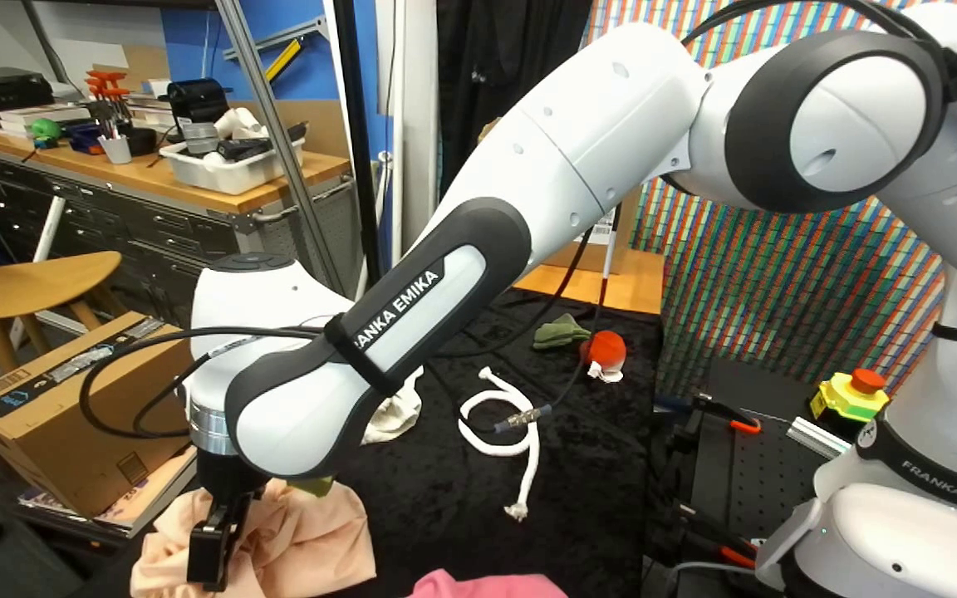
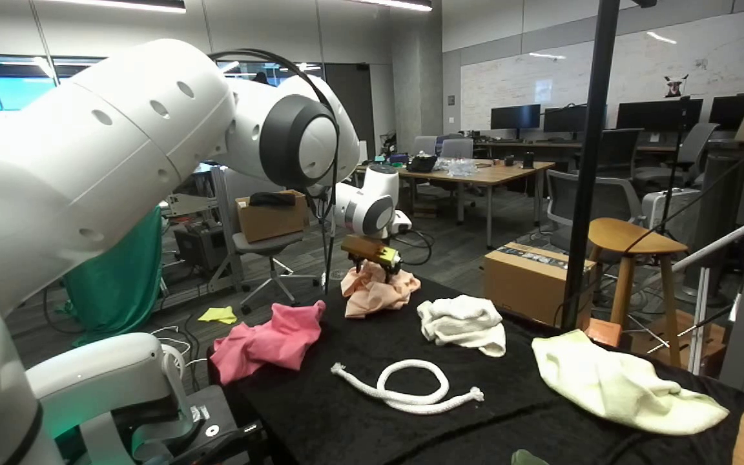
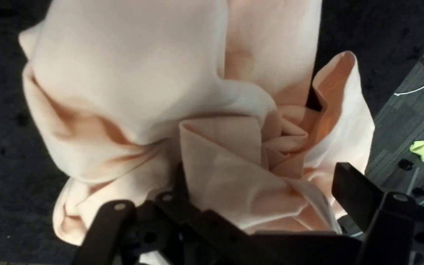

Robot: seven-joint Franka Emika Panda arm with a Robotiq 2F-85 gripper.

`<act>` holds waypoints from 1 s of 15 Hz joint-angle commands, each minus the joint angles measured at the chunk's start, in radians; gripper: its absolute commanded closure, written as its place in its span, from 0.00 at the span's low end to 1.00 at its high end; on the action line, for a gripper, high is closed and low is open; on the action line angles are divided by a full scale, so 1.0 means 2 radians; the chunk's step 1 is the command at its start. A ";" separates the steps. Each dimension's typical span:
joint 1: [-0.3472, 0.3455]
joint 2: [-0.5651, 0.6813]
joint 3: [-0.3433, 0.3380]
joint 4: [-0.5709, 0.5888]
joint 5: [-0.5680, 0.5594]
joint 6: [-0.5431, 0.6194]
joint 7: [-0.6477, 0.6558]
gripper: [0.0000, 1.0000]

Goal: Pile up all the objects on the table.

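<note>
Folds of the peach cloth (image 3: 182,88) are straddled by the wide-spread gripper (image 3: 263,176), presumably so they can be pinched.

In both exterior views a stool (image 1: 38,282) stands near a brown box (image 1: 63,419). In an exterior view a cabinet (image 1: 163,241) bears a white tub (image 1: 213,176), books (image 1: 42,116) and a cup (image 1: 115,150) of orange-handled tools (image 1: 111,83), with a blue panel (image 1: 188,46) behind it; a many-coloured backdrop (image 1: 786,299) is well apart. In an exterior view a whiteboard (image 2: 637,68) hangs behind monitors (image 2: 515,117), and a desk (image 2: 495,173) stands in front of them; a carton (image 2: 268,223) sits on a chair (image 2: 275,244), a green sheet (image 2: 123,278) hangs down, and a black post (image 2: 589,161) rises in front of the brown box. The wrist view shows grey floor (image 3: 403,114)
</note>
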 commanded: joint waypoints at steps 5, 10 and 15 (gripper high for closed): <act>-0.009 -0.010 0.010 0.002 0.010 -0.039 -0.031 0.65; -0.004 -0.044 0.000 -0.015 -0.006 -0.090 -0.053 0.99; -0.005 -0.098 0.000 -0.048 -0.033 -0.125 -0.086 0.97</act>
